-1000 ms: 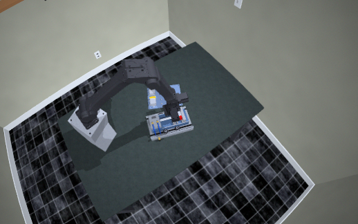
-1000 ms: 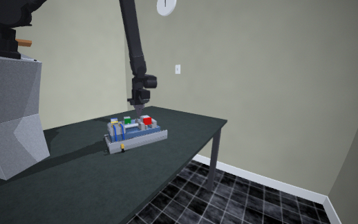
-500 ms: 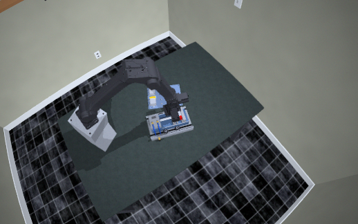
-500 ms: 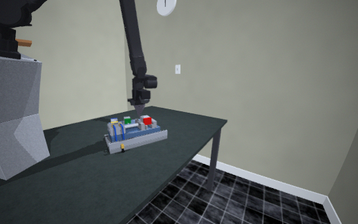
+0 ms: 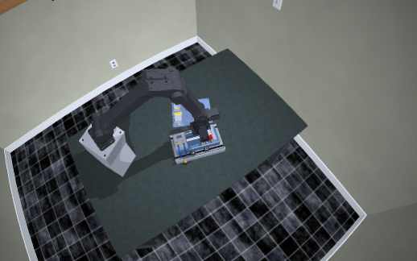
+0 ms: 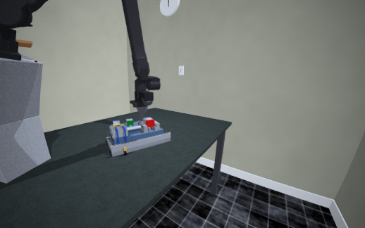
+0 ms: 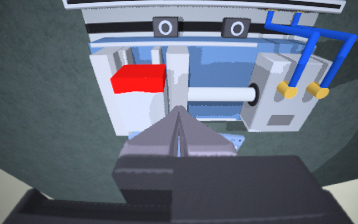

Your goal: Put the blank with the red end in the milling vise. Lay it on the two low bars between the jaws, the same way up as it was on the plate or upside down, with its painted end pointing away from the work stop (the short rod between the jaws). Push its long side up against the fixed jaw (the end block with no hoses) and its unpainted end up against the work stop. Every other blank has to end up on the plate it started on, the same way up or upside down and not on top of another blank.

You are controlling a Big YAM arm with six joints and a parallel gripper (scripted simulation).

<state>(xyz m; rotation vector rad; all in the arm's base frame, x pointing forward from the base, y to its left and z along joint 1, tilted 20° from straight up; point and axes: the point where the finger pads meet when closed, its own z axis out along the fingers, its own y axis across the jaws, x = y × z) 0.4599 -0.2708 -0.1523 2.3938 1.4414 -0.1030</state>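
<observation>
From the top, the blank's red end (image 5: 210, 137) shows in the vise (image 5: 200, 151); outside, the pincer (image 6: 142, 119) points down over the vise (image 6: 141, 141); at the wrist, the pincer (image 7: 179, 111), clenched on nothing, is on the hose side of the blank (image 7: 141, 107) in the vise (image 7: 220, 65).

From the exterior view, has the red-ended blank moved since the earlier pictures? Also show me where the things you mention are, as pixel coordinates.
No, the red-ended blank (image 5: 210, 137) (image 6: 150, 123) (image 7: 140, 102) keeps its place relative to the hose block (image 5: 179, 140) (image 6: 113, 132) (image 7: 272, 107) there.
</observation>
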